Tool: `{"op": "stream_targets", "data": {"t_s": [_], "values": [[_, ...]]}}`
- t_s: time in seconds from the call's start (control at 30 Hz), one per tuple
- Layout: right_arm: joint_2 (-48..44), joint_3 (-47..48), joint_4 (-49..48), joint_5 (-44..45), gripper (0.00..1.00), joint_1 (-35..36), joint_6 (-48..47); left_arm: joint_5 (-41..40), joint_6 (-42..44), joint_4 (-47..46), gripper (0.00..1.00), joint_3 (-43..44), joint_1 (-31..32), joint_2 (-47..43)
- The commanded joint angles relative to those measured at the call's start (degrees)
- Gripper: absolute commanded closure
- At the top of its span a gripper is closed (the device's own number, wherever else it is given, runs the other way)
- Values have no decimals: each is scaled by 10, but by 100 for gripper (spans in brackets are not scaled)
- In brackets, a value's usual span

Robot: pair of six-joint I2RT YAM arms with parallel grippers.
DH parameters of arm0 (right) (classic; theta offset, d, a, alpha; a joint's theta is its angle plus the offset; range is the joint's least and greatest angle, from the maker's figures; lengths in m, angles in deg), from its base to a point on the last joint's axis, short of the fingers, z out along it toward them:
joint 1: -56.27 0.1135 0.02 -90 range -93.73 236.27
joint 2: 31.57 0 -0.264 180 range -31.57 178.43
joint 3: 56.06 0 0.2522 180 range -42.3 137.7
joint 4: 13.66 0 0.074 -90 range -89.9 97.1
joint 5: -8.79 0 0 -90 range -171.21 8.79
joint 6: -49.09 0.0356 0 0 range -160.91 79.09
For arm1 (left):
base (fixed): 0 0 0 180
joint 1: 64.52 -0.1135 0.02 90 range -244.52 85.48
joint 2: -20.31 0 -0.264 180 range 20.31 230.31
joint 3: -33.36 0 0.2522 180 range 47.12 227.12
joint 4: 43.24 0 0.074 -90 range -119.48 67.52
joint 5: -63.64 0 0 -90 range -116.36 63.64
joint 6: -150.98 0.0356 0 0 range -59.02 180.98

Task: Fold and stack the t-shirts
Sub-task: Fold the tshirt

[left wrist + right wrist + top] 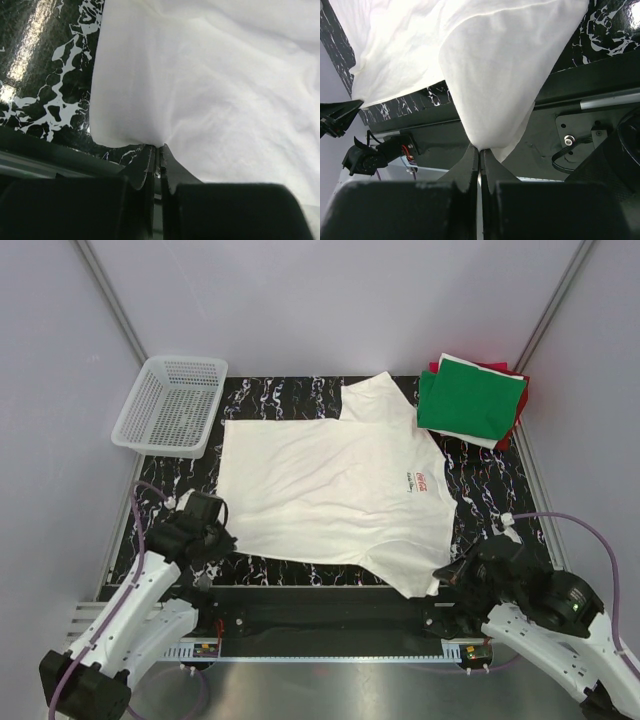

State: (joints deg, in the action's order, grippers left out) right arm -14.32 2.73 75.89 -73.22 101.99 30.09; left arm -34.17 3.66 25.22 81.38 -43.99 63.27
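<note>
You've both jaws pinching the tee's [330, 490] near edge; tee spreads away from them, long axis L-R on desk [482, 502].

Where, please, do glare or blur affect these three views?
Left wrist view: glare streaks the glossy marbled tabletop at upper left, and the cream-white t-shirt looks washed out and soft. Right wrist view: the right end effector, pinching the shirt, is dark and blurred. Top view: evenly lit and sharp, with sheen on the metal strip.
</note>
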Motion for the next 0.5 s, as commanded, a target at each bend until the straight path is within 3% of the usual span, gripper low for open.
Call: {"op": "stream_targets", "data": {"t_s": [0.0, 0.3, 0.47], "values": [[16, 20, 7, 4, 100, 3, 0, 25, 32, 50, 98, 55, 2, -23], [75, 29, -82, 21, 100, 3, -11, 46, 144, 50, 98, 123, 1, 62], [165, 69, -128, 56, 100, 4, -56, 10, 178, 47, 97, 165, -1, 105]]}}
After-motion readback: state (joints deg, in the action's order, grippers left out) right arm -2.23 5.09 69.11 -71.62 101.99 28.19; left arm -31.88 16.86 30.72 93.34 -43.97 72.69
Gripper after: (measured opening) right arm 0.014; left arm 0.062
